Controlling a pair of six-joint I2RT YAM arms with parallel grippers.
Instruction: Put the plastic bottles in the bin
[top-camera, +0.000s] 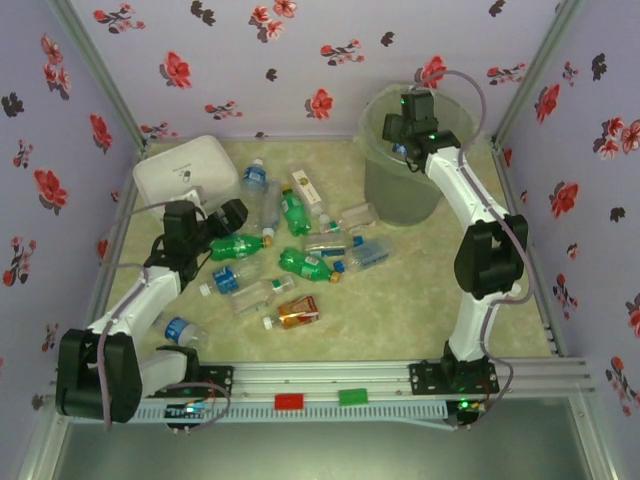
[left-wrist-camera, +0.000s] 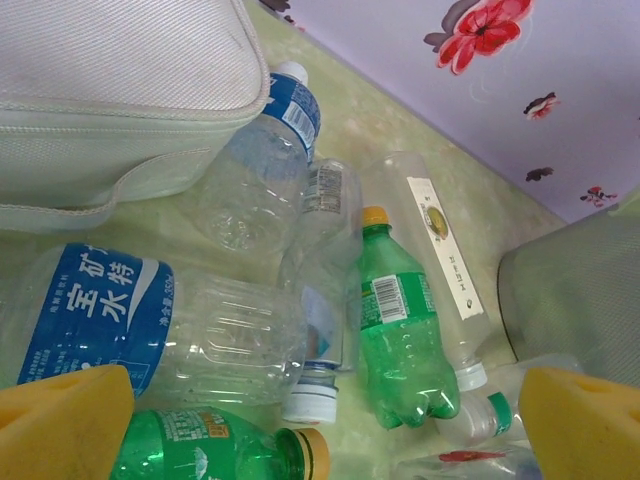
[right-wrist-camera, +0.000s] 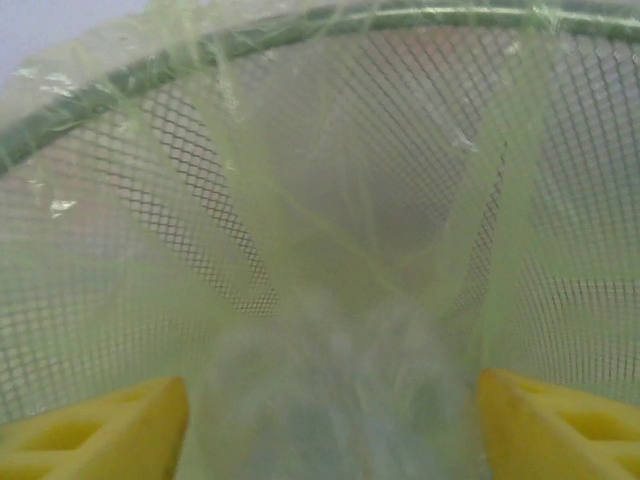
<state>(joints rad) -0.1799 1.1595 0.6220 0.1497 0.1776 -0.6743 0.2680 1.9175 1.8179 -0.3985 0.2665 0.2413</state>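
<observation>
Yellow fingers of the right gripper (right-wrist-camera: 330, 425) stand wide apart with nothing between them, hanging over the mouth of the bin (top-camera: 398, 195) at the far right. The left gripper (left-wrist-camera: 320, 430) is spread open too, empty, low over the plastic bottles (top-camera: 305, 262), which lie scattered on the table (top-camera: 430, 290) left of the bin. A white box (top-camera: 185, 170) sits far left, just beside them.

we see a lab robot cell: floral cloth walls (top-camera: 300, 60) on an aluminium frame (top-camera: 533, 72), with a mounting rail (top-camera: 330, 378) at 6 o'clock.
</observation>
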